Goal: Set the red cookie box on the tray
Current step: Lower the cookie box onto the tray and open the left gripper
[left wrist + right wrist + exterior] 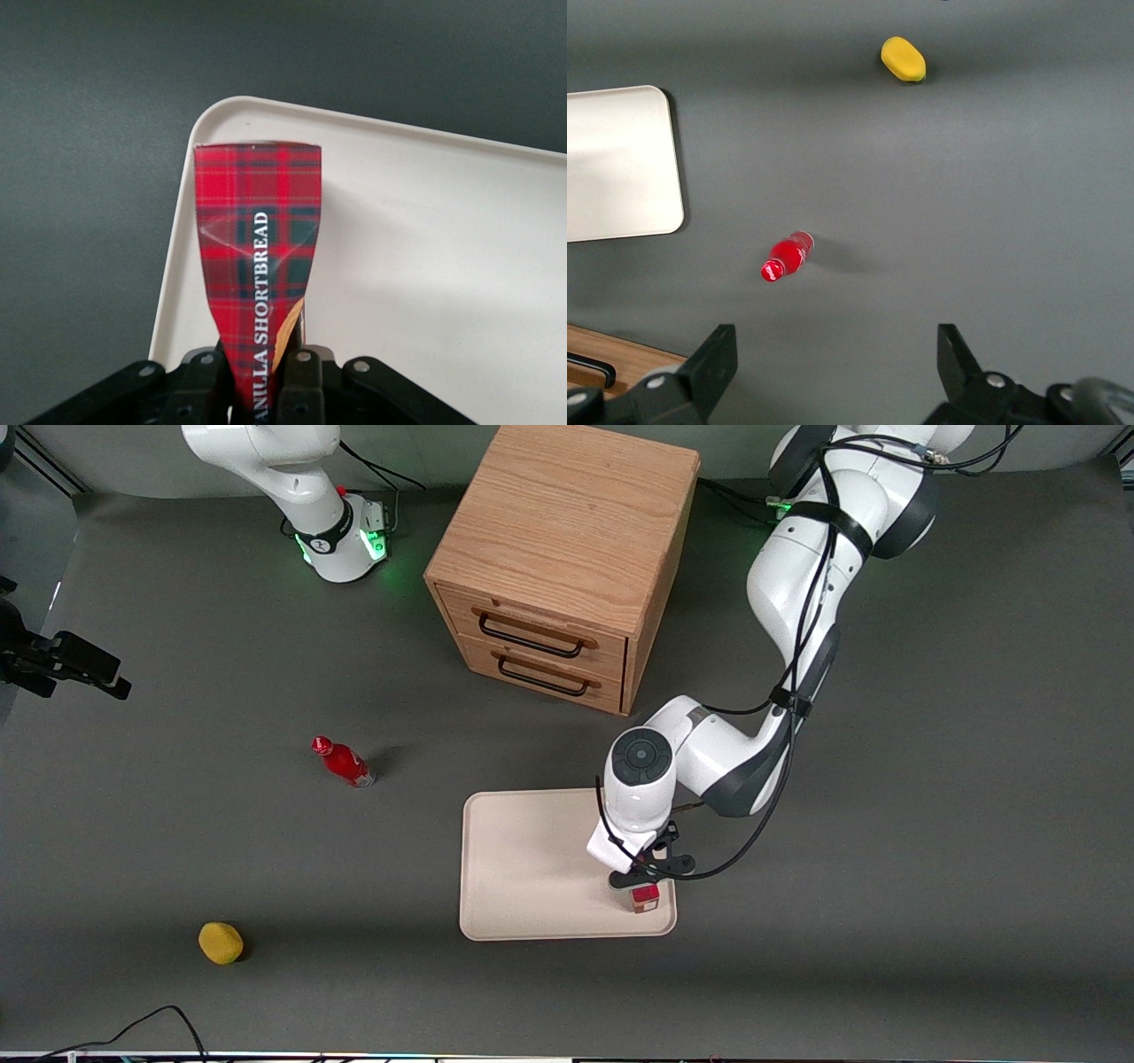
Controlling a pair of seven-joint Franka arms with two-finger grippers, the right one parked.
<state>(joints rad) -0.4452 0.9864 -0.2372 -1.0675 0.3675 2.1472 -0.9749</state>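
Gripping the red cookie box (257,283), the left arm's gripper (645,879) hangs over the tray (523,868), at the tray corner that lies nearest the front camera on the working arm's end. Its two black fingers (301,381) are closed against the narrow sides of the box, pinching the cardboard so that it bows inward between them. The box stands on end, upright, with its red and dark green plaid face and the white words "VANILLA SHORTBREAD" running along its length. Only its small lower end shows below the gripper in the front view (646,896), just inside the tray's rim; whether that end touches the tray's surface cannot be told.

The tray is cream-beige, flat, with rounded corners and a low raised rim, and it lies on the dark grey table (930,868). Apart from the box end, its surface is bare.

Taking the tray as the landmark: a wooden cabinet (567,549) with two drawers and dark handles stands farther from the front camera than the tray. A small red bottle (343,762) lies on its side well apart from the tray, toward the parked arm's end of the table. A yellow rounded object (221,942) sits farther still toward that end, and nearer the front camera than the bottle.
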